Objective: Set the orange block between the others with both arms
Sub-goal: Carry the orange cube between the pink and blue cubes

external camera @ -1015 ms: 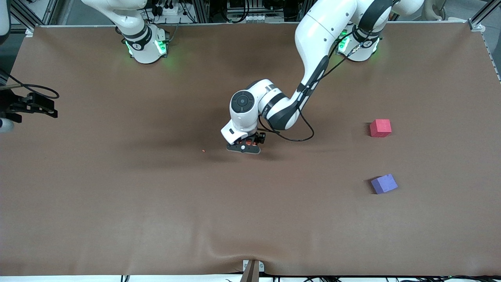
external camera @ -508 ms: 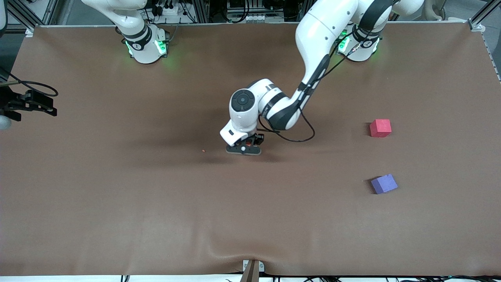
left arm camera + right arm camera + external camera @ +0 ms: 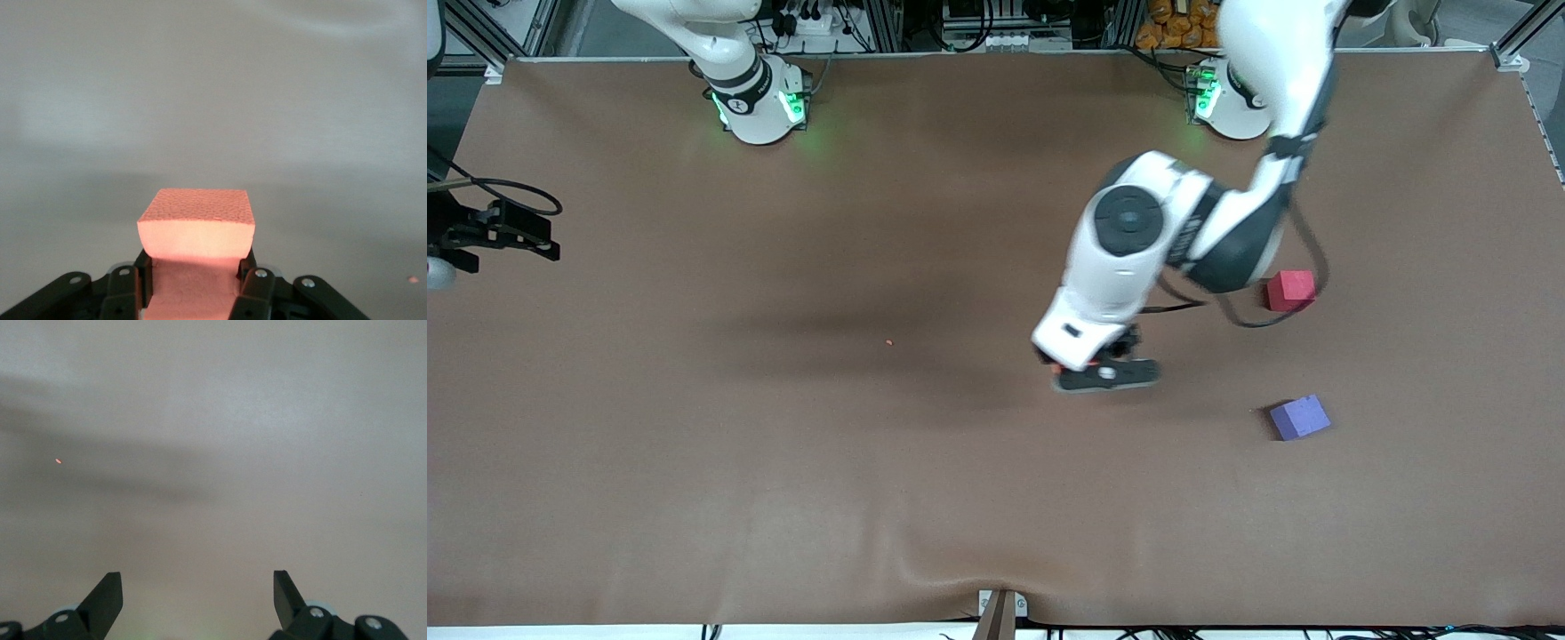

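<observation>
- Brown matte table cover: broad, flat, slightly rippled near the front edge. No containers, trays or bins anywhere in view; nothing to report as contents.
- Left white jointed robot arm: reaching from its base out over the middle of the table, wrist pointing down.
- Right white jointed robot arm: waiting, base, lower link and gripper visible in front view.
- Left black two-finger gripper: up over bare table, clamped on the small bright orange matte foam cube. Fingers pressing two facing sides; cube sticking out past the fingertips, held level.
- Right black two-finger gripper: spread wide, nothing between the fingers, over bare table in the right wrist view.
- Pinkish-red foam cube: on the table toward the left arm's end, partly masked by the arm's cable.
- Purple-blue foam cube: nearer to the front camera than the pinkish-red one, well apart from it, turned slightly askew.
- Handling judgement for the orange cube: probably very light, soft and compressible, grainy surface so unlikely to slip, not fragile. Best taken on two flat parallel faces near mid-height, as here; hard squeeze likely to dent, so release may spring slightly.
- Tiny orange fleck: on bare table toward the right arm's end, possibly a foam crumb.
</observation>
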Controlling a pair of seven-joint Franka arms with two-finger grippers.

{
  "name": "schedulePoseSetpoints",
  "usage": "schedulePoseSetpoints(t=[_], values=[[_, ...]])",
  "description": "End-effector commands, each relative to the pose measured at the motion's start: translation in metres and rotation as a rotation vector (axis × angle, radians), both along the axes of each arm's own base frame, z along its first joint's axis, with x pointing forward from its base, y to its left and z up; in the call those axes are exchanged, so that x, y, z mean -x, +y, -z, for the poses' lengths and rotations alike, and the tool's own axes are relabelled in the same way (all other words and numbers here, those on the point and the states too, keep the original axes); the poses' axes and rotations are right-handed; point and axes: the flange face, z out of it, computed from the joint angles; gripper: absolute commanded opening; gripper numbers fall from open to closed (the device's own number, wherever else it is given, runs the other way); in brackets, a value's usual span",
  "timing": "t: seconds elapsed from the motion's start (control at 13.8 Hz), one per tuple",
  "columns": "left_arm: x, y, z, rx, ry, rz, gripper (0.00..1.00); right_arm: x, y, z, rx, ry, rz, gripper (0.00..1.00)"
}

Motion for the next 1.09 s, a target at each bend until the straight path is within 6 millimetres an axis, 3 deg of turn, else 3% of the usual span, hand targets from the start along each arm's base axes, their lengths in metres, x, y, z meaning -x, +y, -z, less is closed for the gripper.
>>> schedulePoseSetpoints(t=[0.0,0.15,0.36,1.02], values=[[-0.006,0.071,-0.011,-0.046,0.053,0.000,0.00,0.005,-0.001,-0.004,-0.012,0.000,0.008,1.00],[-0.011,0.129,-0.006,-0.066,0.087,0.035,0.00,0.006,0.002,-0.005,-0.011,-0.002,0.002,1.00],[-0.015,0.224,0.026,-0.083,0.148,0.088,0.00,0.006,0.001,-0.005,-0.009,-0.002,0.003,1.00],[0.049,0.354,0.146,-0.059,0.062,0.079,0.00,0.002,-0.011,-0.008,-0.064,-0.042,0.063,1.00]])
